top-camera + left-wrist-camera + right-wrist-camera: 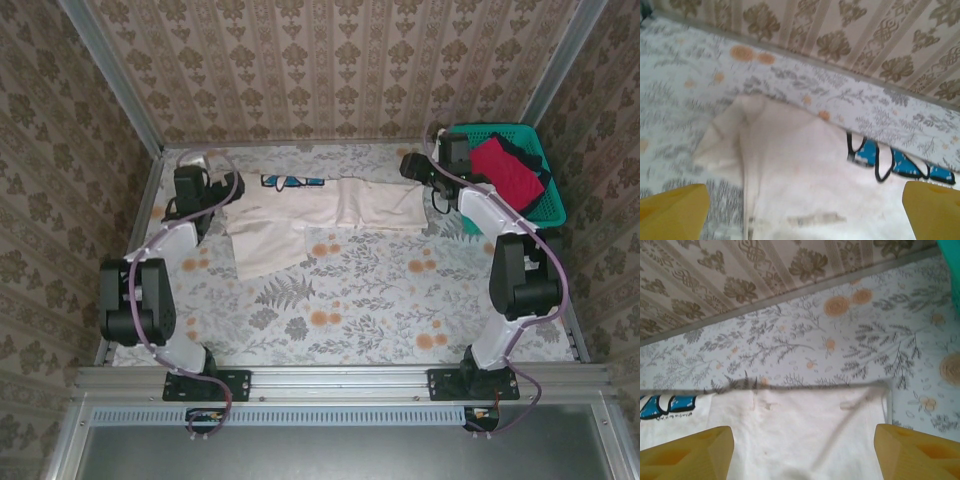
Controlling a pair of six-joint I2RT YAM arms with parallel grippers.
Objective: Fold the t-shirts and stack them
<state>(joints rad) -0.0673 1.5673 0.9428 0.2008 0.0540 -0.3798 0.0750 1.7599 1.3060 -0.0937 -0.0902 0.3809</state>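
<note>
T-shirts: 3 total.
Cream-white tee: 1, blue print, lies along far edge of table.
Red tee: 1, in basket.
Dark tee: 1, same basket, touching red tee.
Basket: 1, teal, at far right corner.
Arms: 2; left arm and right arm, bases at near edge.
Grippers: 2; left gripper, right gripper, 1 per arm.
Yellow fingers: 2 per gripper, 4 total.
</note>
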